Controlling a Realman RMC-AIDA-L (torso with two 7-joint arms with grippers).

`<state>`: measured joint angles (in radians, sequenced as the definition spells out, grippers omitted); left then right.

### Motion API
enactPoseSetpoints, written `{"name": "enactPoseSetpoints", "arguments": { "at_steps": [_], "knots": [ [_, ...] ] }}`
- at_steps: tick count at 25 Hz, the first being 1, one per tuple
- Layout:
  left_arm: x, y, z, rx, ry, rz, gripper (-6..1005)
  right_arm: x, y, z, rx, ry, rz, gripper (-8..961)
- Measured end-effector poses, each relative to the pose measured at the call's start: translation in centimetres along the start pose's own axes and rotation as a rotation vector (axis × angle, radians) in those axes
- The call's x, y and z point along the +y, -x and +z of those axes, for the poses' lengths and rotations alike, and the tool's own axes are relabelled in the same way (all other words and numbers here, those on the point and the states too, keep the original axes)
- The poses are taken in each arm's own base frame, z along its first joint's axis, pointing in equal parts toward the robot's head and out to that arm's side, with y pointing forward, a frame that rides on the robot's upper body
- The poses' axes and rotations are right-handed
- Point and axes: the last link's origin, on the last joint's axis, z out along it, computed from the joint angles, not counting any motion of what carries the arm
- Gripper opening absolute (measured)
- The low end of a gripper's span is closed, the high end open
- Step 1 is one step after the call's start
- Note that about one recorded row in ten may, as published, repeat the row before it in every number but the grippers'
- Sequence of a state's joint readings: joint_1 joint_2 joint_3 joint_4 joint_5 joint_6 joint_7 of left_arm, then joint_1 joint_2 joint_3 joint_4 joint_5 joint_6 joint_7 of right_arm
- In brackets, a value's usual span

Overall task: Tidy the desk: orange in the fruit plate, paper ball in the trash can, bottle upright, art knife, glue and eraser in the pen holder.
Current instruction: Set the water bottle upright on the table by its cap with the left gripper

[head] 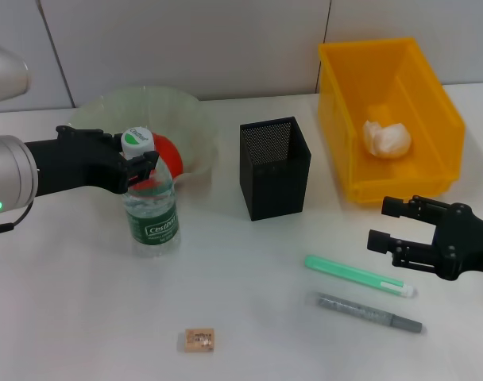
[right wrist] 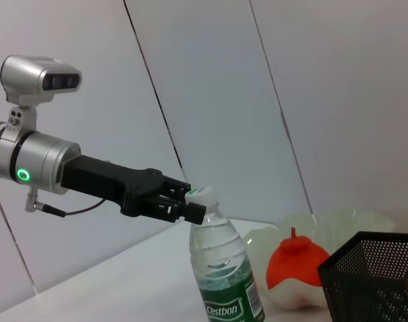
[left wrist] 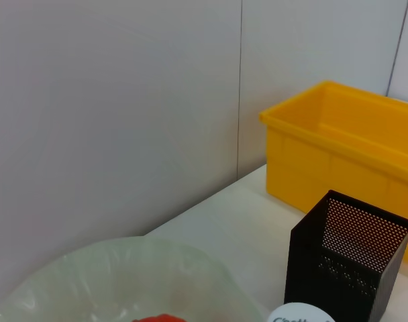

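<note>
The upright bottle [head: 150, 205] is pinched at its cap by the left gripper [head: 138, 156], beside the fruit plate [head: 190, 119]; the right gripper [head: 384, 226] is seemingly held spread above the glue [head: 359, 276]

The bottle [head: 150, 202] is clear plastic with a green label lettered in white and a white cap [head: 136, 141] marked with green. Behind it the orange [head: 165, 156] reads red-orange, sitting in a pale, translucent green fruit plate [head: 190, 119]. The pen holder [head: 275, 167] is black perforated mesh. The trash can [head: 392, 119] is bright yellow, and the paper ball [head: 387, 139] inside is white. The glue [head: 359, 275] is mint green with a white end, the art knife [head: 369, 312] speckled grey, the eraser [head: 199, 340] tan. Both grippers, left gripper [head: 134, 168] and right gripper [head: 388, 226], are black. The table [head: 249, 317] is white.
</note>
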<state>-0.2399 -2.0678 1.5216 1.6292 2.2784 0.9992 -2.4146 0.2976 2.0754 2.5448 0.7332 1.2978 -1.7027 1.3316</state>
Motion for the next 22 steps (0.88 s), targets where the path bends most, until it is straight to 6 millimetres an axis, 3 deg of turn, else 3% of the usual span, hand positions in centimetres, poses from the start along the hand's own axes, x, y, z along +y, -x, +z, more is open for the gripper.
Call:
{"name": "enactPoseSetpoints", "arguments": {
  "at_steps": [22],
  "knots": [
    [-0.21,0.19,0.00,-0.005,-0.003,0.019,441,-0.04,0.14,0.14,-0.001,0.003,-0.001,758]
  ]
}}
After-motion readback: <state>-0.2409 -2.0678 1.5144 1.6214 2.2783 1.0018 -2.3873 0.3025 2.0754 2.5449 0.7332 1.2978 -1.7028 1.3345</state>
